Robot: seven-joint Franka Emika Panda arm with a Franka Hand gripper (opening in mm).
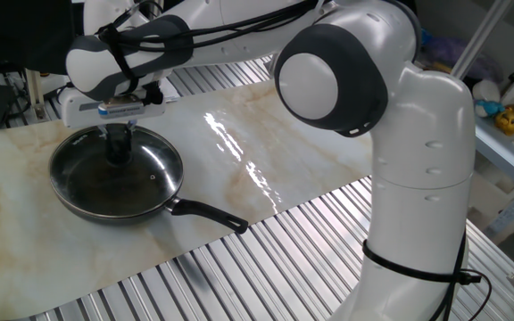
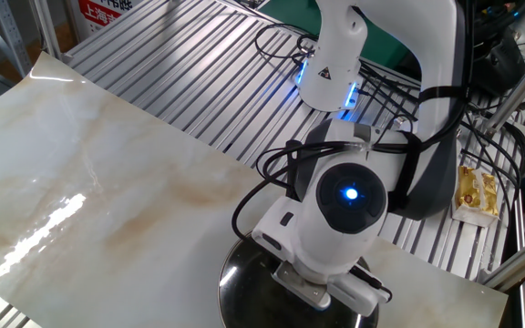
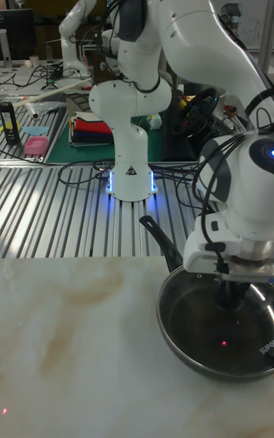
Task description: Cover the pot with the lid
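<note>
The pot (image 1: 86,207), a shallow dark pan with a long black handle (image 1: 209,215), sits on the marble board at the left. The clear glass lid (image 1: 153,167) rests on top of it, rim on rim. My gripper (image 1: 117,150) points straight down over the pan's centre, its fingers closed around the lid's black knob. In the tall fixed view the gripper (image 3: 227,296) holds the lid's knob above the pot (image 3: 180,341). In the other fixed view my wrist hides the gripper, and only an edge of the pot (image 2: 238,290) shows.
The marble board (image 1: 266,152) lies on a ribbed metal table (image 1: 266,267). My own white arm base (image 1: 418,196) rises at the right. Cables (image 2: 281,46) lie on the ribs by the base, and a shelf with small items (image 1: 507,116) stands far right.
</note>
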